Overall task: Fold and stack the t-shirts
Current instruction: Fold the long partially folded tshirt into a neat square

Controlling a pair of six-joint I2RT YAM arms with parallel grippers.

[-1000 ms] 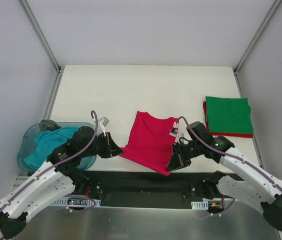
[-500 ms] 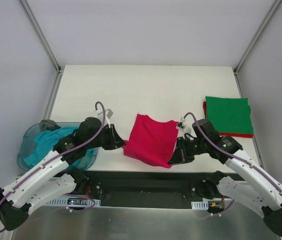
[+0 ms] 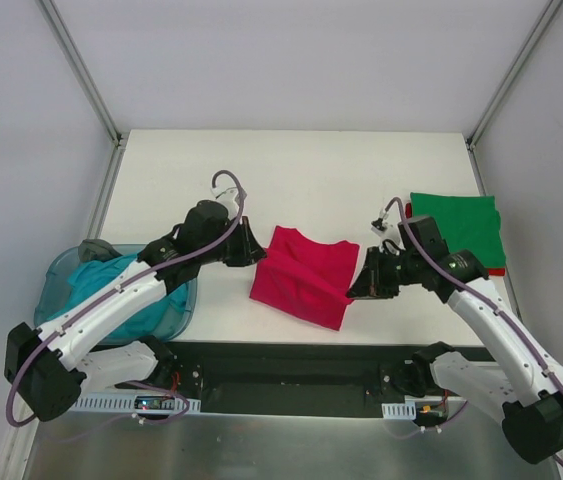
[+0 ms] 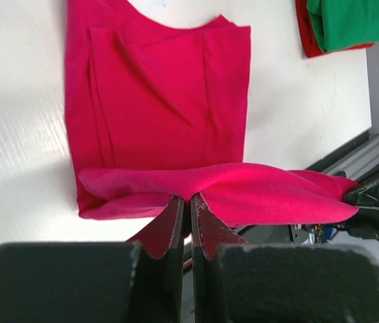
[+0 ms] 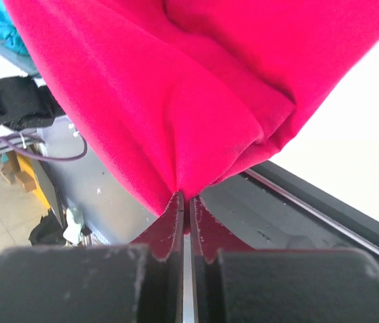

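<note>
A crimson red t-shirt lies partly folded on the white table's near middle. My left gripper is shut on its left near corner, lifted off the table. My right gripper is shut on its right near corner, also lifted. The held edge hangs between them over the flat part. A folded green t-shirt lies on a folded red one at the right. A teal t-shirt sits in the tub at the left.
The translucent blue plastic tub stands at the table's left near corner. The black base rail runs along the near edge. Metal frame posts rise at the back corners.
Both grippers have carried the red shirt's near edge up and away from the near table edge, toward the back. The shirt now looks shorter front to back.
</note>
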